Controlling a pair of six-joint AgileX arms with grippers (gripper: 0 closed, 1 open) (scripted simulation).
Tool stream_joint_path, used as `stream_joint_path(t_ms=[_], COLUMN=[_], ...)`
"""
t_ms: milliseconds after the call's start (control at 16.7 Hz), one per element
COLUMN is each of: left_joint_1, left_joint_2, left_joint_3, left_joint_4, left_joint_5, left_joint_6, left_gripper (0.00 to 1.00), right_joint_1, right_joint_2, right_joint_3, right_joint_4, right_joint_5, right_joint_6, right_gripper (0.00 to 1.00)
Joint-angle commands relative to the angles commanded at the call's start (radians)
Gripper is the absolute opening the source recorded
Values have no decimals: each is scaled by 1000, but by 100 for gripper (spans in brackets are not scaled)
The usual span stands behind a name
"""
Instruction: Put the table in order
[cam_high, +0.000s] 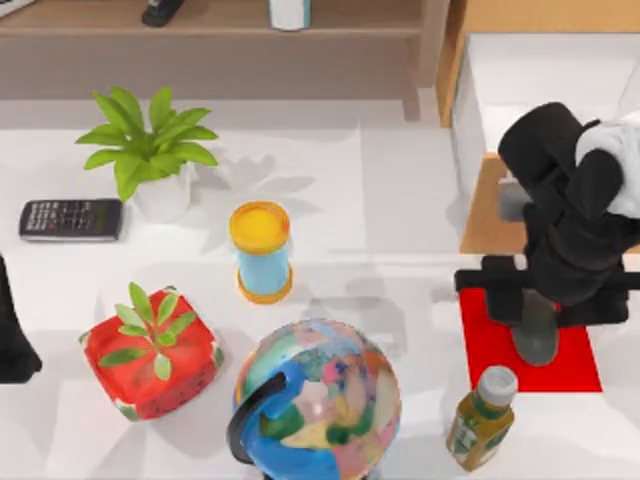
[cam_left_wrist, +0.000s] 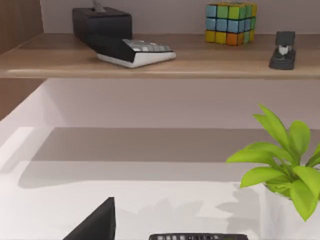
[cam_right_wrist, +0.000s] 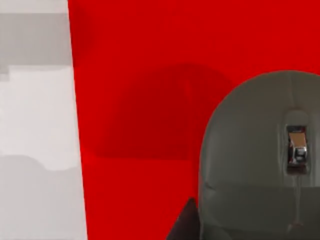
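Over the table's (cam_high: 400, 190) right side my right gripper (cam_high: 538, 335) hangs above the grey mouse (cam_right_wrist: 260, 160) on its red mat (cam_right_wrist: 140, 100), presumably its proper spot, though I cannot tell its grip.

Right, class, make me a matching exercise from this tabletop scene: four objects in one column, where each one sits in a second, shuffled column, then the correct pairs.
Objects:
1. grey mouse
2. calculator
3. globe
4. colour cube

Places:
A. on the wooden shelf
B. at the table's left edge, beside the white-potted plant
C. on the red mat, under the right gripper
D. at the table's front, between the red pot and the bottle

Pairs: 1-C, 2-B, 3-D, 4-A
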Motion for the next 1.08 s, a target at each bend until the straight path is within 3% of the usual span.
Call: stream_joint_path(t_ms=[360,1080], left_joint_1=[0,0], left_joint_2=[0,0], left_joint_3=[0,0], left_joint_4=[0,0], left_joint_5=[0,0], left_joint_6=[0,0], left_gripper=[100,100], right_joint_1=[0,4], right_joint_2=[0,-20], right_joint_3=[0,-11], right_joint_4=[0,26], right_joint_5=[0,5], right_joint_6=[0,-13], right_gripper=[98,100])
